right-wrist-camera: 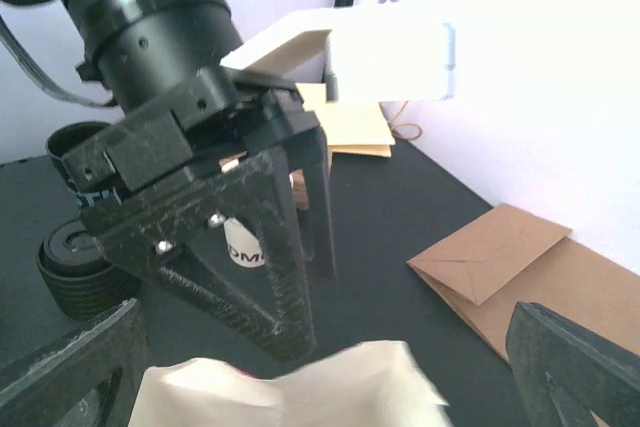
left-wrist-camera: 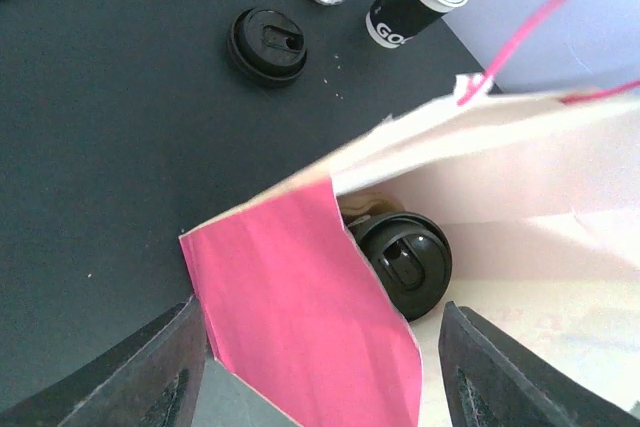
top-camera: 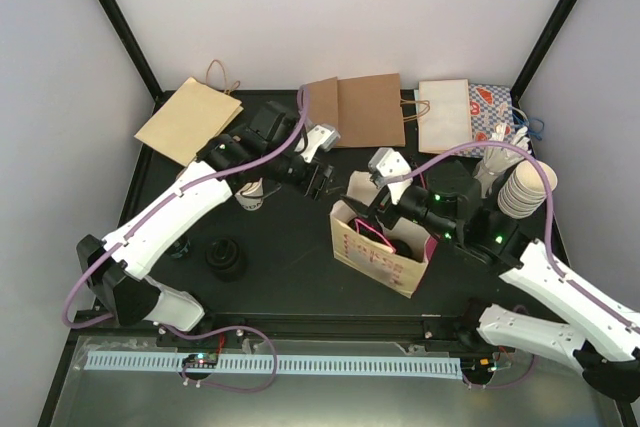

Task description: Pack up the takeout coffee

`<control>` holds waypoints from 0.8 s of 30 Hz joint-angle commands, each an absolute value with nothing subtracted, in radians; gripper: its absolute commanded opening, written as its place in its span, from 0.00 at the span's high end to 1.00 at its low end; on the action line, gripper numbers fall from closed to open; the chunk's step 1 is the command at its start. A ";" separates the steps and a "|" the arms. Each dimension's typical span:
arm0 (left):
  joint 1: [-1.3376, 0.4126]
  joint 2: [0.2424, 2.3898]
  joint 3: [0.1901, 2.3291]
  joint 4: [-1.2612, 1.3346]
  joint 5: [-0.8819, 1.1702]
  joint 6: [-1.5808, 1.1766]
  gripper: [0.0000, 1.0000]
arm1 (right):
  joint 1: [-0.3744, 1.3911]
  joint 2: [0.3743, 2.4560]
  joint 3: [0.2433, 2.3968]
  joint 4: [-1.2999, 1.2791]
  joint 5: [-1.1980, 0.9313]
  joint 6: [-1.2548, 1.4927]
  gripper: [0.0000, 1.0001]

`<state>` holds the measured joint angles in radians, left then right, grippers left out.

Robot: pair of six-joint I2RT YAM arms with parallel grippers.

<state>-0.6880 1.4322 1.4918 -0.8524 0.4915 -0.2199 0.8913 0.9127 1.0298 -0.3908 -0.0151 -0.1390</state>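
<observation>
Takeout coffee (top-camera: 252, 195) stood upright at centre-left of the top view. Left gripper (top-camera: 320, 185) and right gripper (top-camera: 365, 217), jaws spread apart, flanked the paper bag (top-camera: 385, 265) mouth.

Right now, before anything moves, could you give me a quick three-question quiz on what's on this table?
1. True or false: the small white cup sits inside the open bag.
2. What lies flat along the back? A) brown paper bags B) plates C) spoons
3. Fill in: looking down into the open bag, you see a round black ____.

Key:
1. False. It is on the table, outside the bag.
2. A
3. lid
</observation>
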 commanded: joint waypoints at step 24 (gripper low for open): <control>-0.626 1.195 1.319 -0.582 0.399 -0.413 0.01 | 0.889 0.735 1.041 -0.446 0.106 -0.104 0.00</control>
<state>-0.6811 1.2037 1.3617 -0.7128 0.3164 -0.3290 0.8913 0.7452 1.0523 -0.4561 0.0830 -0.1165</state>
